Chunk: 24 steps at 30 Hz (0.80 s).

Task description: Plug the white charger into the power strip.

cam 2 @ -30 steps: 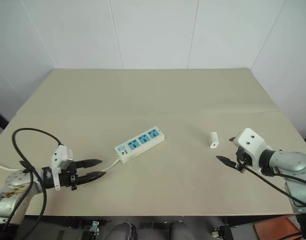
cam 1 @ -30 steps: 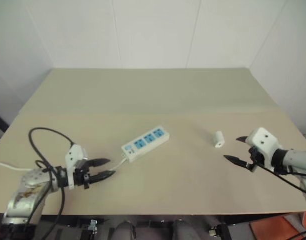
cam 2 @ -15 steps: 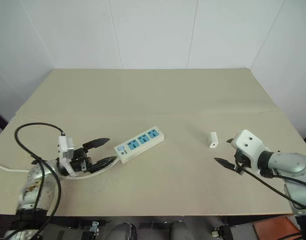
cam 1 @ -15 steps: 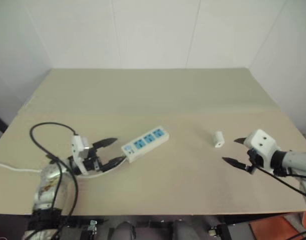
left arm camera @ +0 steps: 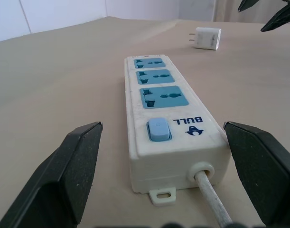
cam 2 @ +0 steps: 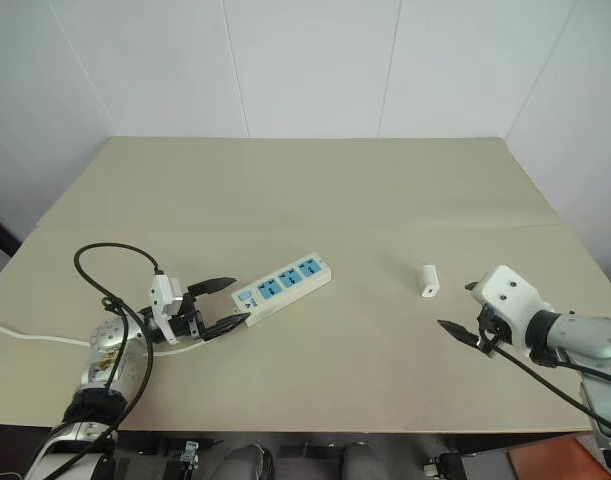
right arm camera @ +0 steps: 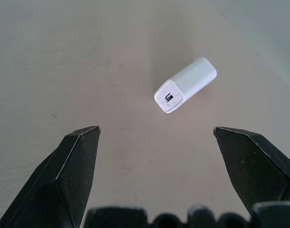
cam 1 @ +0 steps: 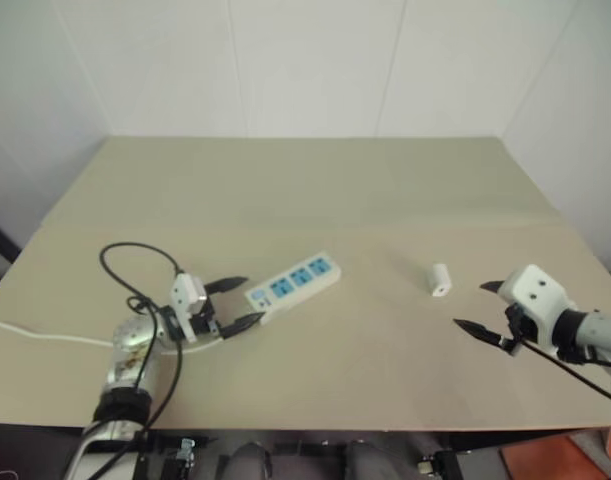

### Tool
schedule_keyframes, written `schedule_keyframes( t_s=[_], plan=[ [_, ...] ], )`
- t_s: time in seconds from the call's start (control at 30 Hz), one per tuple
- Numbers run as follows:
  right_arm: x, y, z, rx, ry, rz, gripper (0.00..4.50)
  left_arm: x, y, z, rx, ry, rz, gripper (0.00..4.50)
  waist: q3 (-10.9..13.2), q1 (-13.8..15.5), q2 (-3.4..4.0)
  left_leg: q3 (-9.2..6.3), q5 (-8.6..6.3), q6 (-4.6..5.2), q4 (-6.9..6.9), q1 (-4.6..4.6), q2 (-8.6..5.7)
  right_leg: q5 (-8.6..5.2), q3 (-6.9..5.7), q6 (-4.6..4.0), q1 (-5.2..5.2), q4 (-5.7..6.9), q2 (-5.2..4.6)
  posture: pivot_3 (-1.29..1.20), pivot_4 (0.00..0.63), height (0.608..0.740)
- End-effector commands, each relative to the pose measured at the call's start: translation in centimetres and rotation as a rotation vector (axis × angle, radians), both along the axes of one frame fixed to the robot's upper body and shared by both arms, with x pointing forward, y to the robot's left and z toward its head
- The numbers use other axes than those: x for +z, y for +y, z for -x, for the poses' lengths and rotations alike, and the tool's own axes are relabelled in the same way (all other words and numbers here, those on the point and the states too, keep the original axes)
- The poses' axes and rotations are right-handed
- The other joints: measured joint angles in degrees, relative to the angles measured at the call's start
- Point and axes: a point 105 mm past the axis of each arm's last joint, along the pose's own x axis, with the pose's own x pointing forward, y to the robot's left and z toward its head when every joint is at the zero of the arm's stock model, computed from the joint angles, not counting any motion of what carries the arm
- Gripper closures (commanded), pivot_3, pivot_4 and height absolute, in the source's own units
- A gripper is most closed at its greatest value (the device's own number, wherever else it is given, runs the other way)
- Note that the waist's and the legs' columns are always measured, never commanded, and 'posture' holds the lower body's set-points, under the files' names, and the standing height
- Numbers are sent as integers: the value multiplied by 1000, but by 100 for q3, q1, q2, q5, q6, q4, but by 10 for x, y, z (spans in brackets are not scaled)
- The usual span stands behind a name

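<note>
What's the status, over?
Left gripper open at power strip switch end. Right gripper open, short of white charger. Nothing between them.

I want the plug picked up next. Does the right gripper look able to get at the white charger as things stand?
Probably yes. The right gripper is open and aimed at the white charger, which lies alone on the bare table ahead of the fingers, with nothing between. The power strip lies well off to the side.

"BULL" with a small logo, printed on the power strip [left arm camera: 175, 147], beside its blue switch [left arm camera: 158, 129]
</note>
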Motion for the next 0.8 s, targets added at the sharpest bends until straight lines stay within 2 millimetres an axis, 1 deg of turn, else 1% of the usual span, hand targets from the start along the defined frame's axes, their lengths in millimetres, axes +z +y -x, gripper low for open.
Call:
schedule_keyframes(
  t_s=[0.03,0.13,0.27,0.43,0.53,0.63,0.8],
  plan=[
    [18,-1,-1,-9,-66,14,0,-6,-6,-4,11,-9,-33,54,-3,6,0,0,0,0,1,1,0,1,0,1,2,0,0,0,150,740],
    [17,-1,-1,-12,-68,14,0,-6,-17,-3,-11,-4,-14,54,-10,34,5,-1,0,0,3,5,-3,2,0,3,8,0,-1,0,150,740],
    [17,-1,-2,-17,-71,15,0,-2,-25,1,-31,5,26,54,-10,20,3,-2,0,0,4,-2,-5,1,0,5,4,-3,-2,0,150,740],
    [15,-1,-2,-22,-70,17,0,-3,-21,0,-1,32,34,54,-10,-2,3,-2,0,0,2,-3,-4,1,1,5,1,-3,-2,0,150,740],
    [15,0,-2,-22,-74,13,0,-8,-18,-3,28,14,-16,54,-9,2,3,-3,0,0,2,-2,-4,1,0,5,2,-2,-1,0,150,740],
    [17,0,-3,-24,-79,13,0,-13,-19,-7,50,13,-35,54,-10,6,3,-2,0,0,2,-2,-5,1,1,5,2,-3,-2,0,150,740],
    [17,-2,-3,-29,-80,17,0,-15,-23,-9,63,29,-6,54,-10,11,4,-2,0,0,2,0,-5,1,1,5,4,-2,-2,0,150,740]
  ],
)
